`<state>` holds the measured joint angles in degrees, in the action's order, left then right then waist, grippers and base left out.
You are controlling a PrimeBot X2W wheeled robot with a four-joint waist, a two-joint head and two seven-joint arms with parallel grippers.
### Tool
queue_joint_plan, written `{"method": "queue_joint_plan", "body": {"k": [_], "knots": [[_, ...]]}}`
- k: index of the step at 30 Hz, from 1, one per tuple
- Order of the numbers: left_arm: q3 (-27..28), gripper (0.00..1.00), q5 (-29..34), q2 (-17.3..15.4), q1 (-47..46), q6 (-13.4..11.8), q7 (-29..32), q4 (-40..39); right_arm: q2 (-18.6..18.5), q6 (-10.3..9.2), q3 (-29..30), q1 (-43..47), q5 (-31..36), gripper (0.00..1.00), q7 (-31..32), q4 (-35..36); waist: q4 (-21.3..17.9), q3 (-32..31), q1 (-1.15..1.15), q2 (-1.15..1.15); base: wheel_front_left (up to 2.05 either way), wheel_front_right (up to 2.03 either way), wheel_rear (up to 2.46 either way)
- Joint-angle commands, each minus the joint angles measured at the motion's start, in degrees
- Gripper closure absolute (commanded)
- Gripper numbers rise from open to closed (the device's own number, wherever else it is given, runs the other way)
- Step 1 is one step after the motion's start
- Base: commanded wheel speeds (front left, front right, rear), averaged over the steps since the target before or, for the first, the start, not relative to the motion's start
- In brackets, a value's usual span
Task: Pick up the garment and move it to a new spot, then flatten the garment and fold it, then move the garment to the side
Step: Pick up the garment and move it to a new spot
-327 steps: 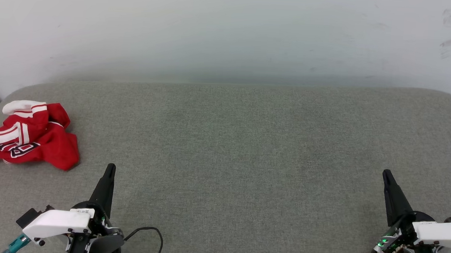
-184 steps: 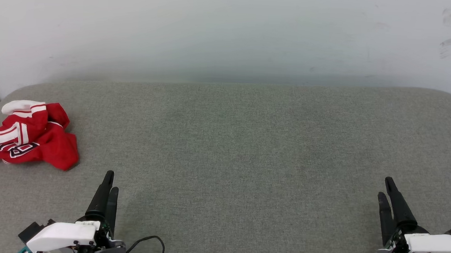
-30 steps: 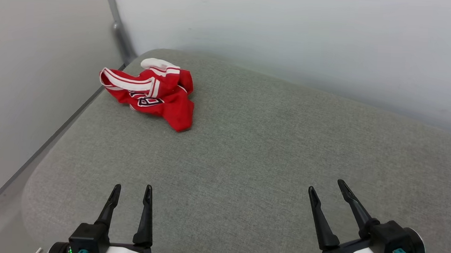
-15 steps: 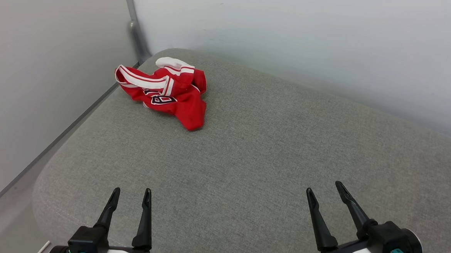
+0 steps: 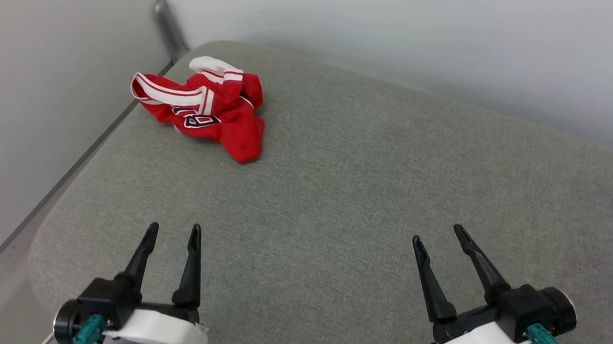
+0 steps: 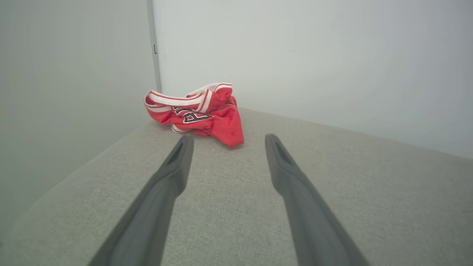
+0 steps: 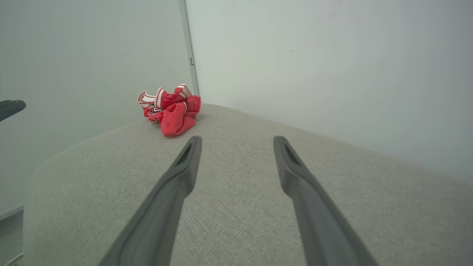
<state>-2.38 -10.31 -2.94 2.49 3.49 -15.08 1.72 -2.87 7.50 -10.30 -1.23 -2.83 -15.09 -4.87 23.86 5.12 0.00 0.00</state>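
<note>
Crumpled garment (image 5: 204, 117) is lying at far-left corner of grey cushion (image 5: 337, 194). L tool (image 5: 173, 228) & R tool (image 5: 438, 235) are hovering over cushion's near edge, both gaping wide, empty, well apart from garment.

The garment (image 5: 204, 115) lies at the far left corner of the bench (image 5: 337, 194), just before the wall (image 5: 398, 30). My left gripper (image 5: 173, 228) and right gripper (image 5: 437, 234) sit over the near edge, well apart from it.
</note>
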Motion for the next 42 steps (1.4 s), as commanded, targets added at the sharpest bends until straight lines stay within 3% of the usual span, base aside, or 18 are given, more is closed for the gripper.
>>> {"method": "queue_joint_plan", "body": {"k": [1,6,10,14,20,24,32,37,38,39,42], "knots": [[0.8,0.0,-0.64,0.05,-2.1,0.77,-0.15,0.38,-0.01,-0.02,0.12,-1.1,0.75,0.0,-0.11,0.44,-1.81,2.78,0.0,0.0,0.0,0.0,0.0],[3.97,0.0,-1.91,-2.51,-10.41,3.33,-0.14,5.79,-0.01,-0.02,-0.28,-3.56,2.91,0.0,-0.11,2.15,-4.85,8.54,0.0,0.0,0.0,0.0,0.0],[3.09,0.0,-5.46,-9.43,-21.03,3.88,2.39,13.96,-0.02,-0.02,-0.9,-5.53,4.6,0.0,-0.11,4.05,-7.08,13.48,0.0,0.0,0.0,0.0,0.0],[-2.08,0.0,-11.67,-19.25,-32.09,3.9,11.83,18.69,-0.04,-0.02,-1.63,-7.49,6.11,0.0,-0.11,5.78,-9.43,18.28,0.0,0.0,0.0,0.0,0.0],[-8.25,0.0,-25.34,-32.18,-44.05,3.88,31.56,20.45,0.0,-0.02,-2.49,-9.76,6.95,0.0,-0.11,7.76,-12.89,24.05,0.0,0.0,0.0,0.0,0.0],[-9.42,0.0,-33.39,-37.87,-48.4,3.89,43.97,20.12,-0.01,-0.02,-3.41,-10.37,6.84,0.0,-0.11,8.61,-14.83,26.91,0.0,0.0,0.0,0.0,0.0],[-11.86,0.0,-36.0,-45.09,-54.5,3.89,56.92,22.08,-0.01,-0.02,-4.53,-11.99,5.47,0.0,-0.11,10.73,-18.92,32.6,0.0,0.0,0.0,0.0,0.0],[-14.0,0.0,-35.44,-45.4,-54.23,3.9,59.0,25.02,-0.06,-0.03,-3.81,-11.99,5.69,0.0,-0.07,10.55,-19.69,33.77,0.0,0.0,0.0,0.0,0.0],[-14.51,0.27,-35.58,-45.22,-53.85,3.9,59.28,25.61,-0.08,-0.03,-3.74,-12.04,5.72,0.0,-0.06,10.51,-19.73,33.85,0.0,0.0,0.0,0.0,0.0],[-14.75,1.0,-36.19,-44.85,-53.56,3.9,59.46,26.23,-0.1,-0.04,-3.66,-12.05,5.76,0.0,-0.06,10.48,-19.75,33.88,0.0,0.0,0.0,0.0,0.0],[-15.57,1.0,-37.56,-44.02,-52.78,3.9,59.32,27.11,-0.12,-0.04,-3.33,-12.19,5.87,0.0,-0.05,10.13,-19.56,33.58,0.0,0.0,0.0,0.0,0.0]]}}
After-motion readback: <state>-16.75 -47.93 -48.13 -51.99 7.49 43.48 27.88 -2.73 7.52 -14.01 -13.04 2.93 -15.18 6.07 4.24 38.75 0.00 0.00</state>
